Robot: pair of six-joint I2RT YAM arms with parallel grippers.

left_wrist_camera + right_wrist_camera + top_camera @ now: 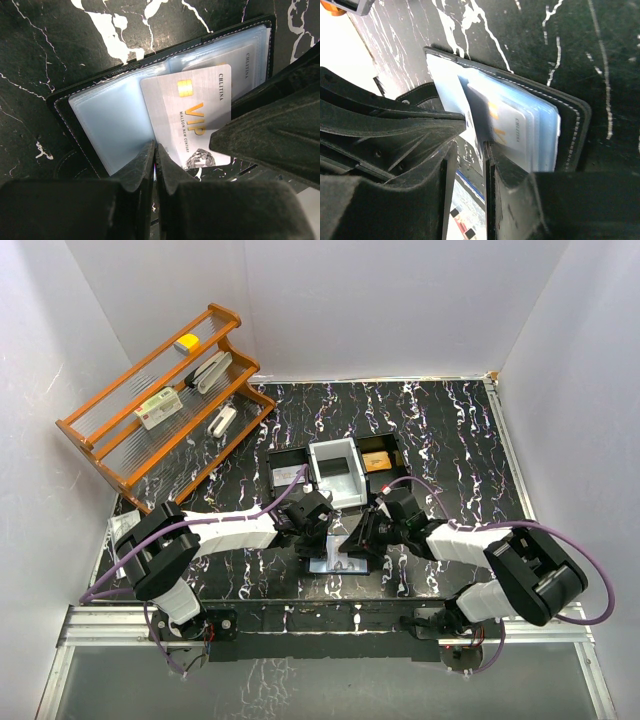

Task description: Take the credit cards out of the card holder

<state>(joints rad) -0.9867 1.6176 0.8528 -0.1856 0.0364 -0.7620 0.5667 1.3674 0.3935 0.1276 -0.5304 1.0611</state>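
Left gripper [155, 149] tight on card holder [100, 120] edge

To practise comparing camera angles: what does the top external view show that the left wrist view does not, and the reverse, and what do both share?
Only the top external view: the orange wooden rack, the black three-compartment tray and both arms whole. Only the left wrist view: the gold chip and VIP lettering on the silver plastic card. Both: the open black bifold card holder on the black marbled table, with the left gripper and right gripper at it.
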